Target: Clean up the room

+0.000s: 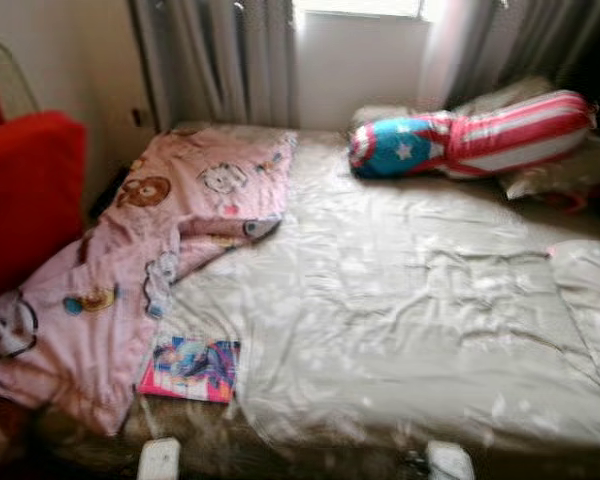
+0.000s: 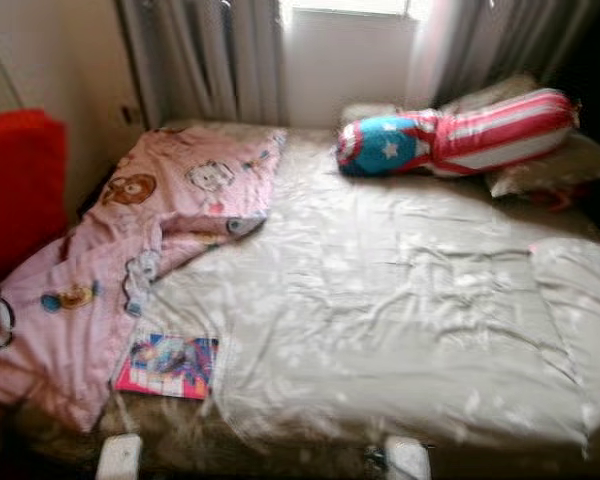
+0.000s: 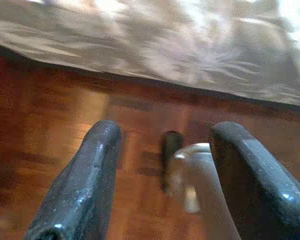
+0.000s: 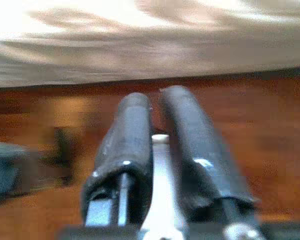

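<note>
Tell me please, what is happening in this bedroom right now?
The robot stands at the foot of a bed and handles nothing yet. A pink blanket lies crumpled on the bed's left side, with a colourful book beside it near the foot. A star-and-stripes pillow rests near the window. The left end effector hangs open over the wooden floor; the right end effector is shut and holds nothing.
</note>
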`<state>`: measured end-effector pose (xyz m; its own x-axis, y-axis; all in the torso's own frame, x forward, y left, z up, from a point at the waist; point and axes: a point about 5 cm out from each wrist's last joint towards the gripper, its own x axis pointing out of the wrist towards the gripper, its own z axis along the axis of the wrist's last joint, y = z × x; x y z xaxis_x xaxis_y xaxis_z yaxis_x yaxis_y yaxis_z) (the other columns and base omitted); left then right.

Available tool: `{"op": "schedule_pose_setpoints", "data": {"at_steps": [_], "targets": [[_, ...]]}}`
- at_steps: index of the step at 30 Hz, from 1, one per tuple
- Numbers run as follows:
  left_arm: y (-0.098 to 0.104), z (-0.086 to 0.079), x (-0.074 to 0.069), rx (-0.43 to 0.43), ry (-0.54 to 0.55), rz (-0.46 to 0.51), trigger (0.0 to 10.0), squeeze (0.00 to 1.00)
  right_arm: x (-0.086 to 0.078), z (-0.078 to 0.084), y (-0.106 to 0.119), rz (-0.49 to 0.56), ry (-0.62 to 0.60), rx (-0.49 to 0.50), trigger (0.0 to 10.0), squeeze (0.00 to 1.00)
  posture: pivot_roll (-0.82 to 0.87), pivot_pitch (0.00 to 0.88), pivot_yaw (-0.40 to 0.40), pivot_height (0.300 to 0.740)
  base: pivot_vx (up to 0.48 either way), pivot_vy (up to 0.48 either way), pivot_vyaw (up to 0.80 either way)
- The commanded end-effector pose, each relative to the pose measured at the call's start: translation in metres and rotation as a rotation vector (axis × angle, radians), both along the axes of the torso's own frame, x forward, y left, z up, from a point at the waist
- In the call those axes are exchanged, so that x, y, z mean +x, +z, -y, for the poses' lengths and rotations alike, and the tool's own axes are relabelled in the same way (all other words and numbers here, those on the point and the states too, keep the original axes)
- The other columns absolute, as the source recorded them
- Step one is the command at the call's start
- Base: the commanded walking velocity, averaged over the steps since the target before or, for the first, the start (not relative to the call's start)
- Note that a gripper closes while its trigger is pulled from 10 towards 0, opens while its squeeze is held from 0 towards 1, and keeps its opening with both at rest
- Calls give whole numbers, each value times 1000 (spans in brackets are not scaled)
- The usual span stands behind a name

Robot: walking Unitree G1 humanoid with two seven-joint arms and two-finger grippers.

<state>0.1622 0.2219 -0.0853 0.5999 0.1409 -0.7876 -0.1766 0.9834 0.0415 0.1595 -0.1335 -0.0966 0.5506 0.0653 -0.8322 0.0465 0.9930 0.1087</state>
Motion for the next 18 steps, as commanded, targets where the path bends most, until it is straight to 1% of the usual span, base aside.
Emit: {"op": "schedule_pose_setpoints", "data": {"at_steps": [1, 7, 10, 11, 12, 15, 16, 18], "targets": [[-2, 6, -2, -14, -14, -10, 10000, 0, -3, 11, -1, -13, -20, -45, 10000, 1000, 6, 0, -36, 740, 0, 480, 0], [-3, 3, -7, -12, -14, -22, 10000, 0, -2, -2, -1, -16, -7, -40, 10000, 1000, 8, 0, -34, 740, 0, 480, 0], [-4, 2, -8, -10, -15, -25, 10000, 0, 0, -9, 0, -14, 5, -29, 10000, 1000, 9, 0, -33, 740, 0, 381, 0], [-4, 1, -8, -5, -20, -26, 10000, 0, 2, -16, 1, -13, 10, -26, 10000, 1000, 9, 0, -34, 740, 0, 0, 0], [-4, 1, -8, -5, -20, -26, 10000, 0, 2, -16, 1, -13, 10, -26, 10000, 1000, 9, 0, -34, 740, 0, 0, 0], [-4, 2, -7, -5, -20, -26, 10000, 0, 2, -25, 2, -13, 21, -24, 10000, 1000, 8, 0, -35, 740, 0, 0, 0], [-3, 2, -7, -4, -21, -25, 10000, 0, 0, -10, 0, -14, 11, -36, 10000, 1000, 9, 0, -35, 740, 0, 0, 0], [-3, 2, -7, -4, -21, -25, 10000, 0, -1, 0, -1, -15, 4, -44, 10000, 1000, 9, 0, -37, 740, 0, 0, 0]]}}
